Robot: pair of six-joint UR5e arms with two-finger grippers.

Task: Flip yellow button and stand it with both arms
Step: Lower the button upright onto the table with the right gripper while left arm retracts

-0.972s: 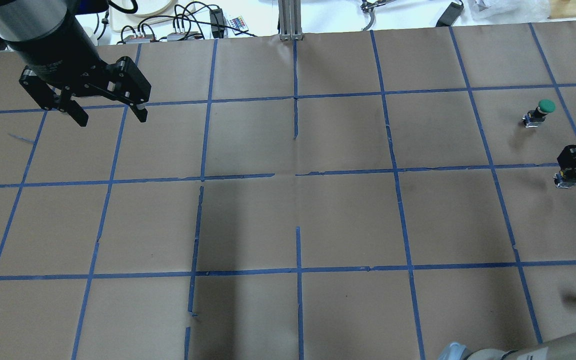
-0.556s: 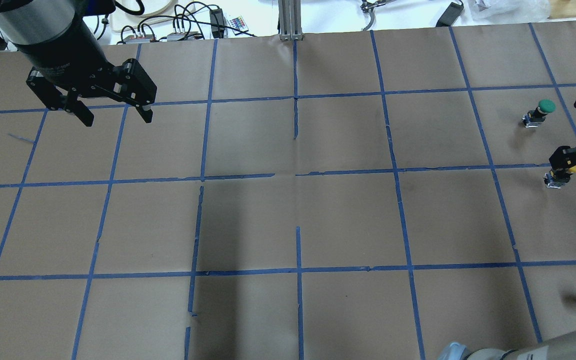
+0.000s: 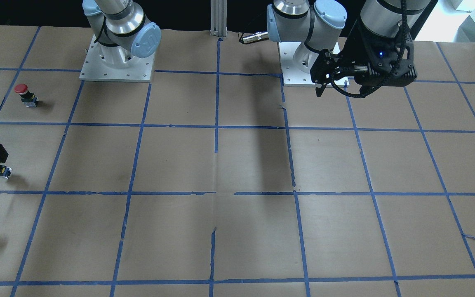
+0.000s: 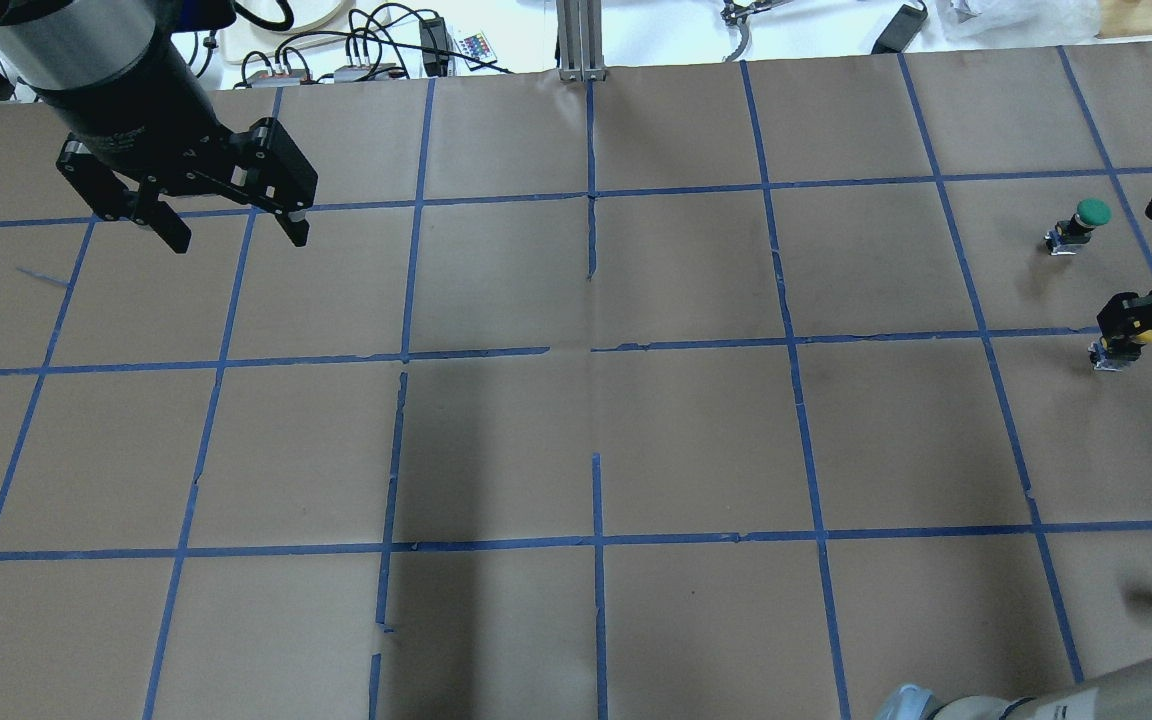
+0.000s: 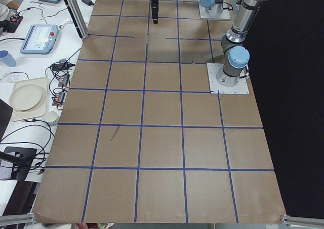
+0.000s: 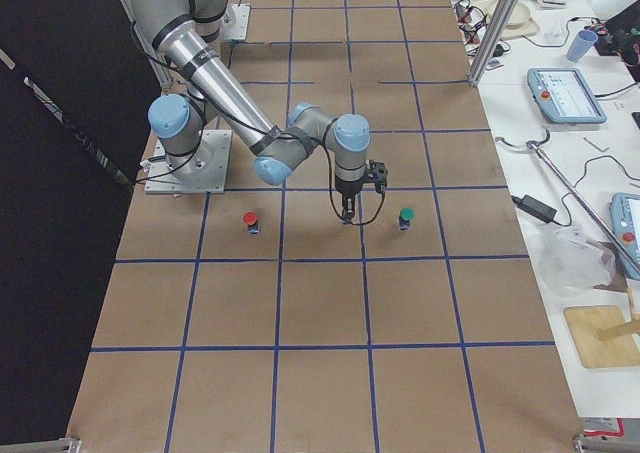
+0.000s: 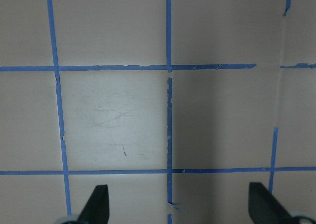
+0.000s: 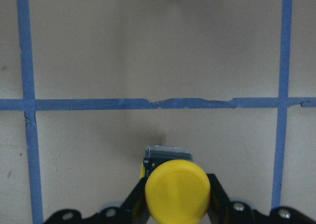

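Step in hand: put-down. The right gripper [image 4: 1126,330] is clamped on the yellow button [image 8: 177,190] near the table's [image 4: 696,440] right edge, cap facing the wrist. The left gripper [image 4: 238,240] hangs well apart, spread wide and empty. Next: let go of the button near the right edge

Brown paper-covered table [image 4: 696,440], blue tape grid [image 4: 598,600]; cluttered white bench [image 6: 610,153] alongside.

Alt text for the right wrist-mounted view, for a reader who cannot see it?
The right gripper is shut on the yellow button, whose round cap faces the camera, silvery base pointing away. Beyond it lies brown paper crossed by blue tape lines.
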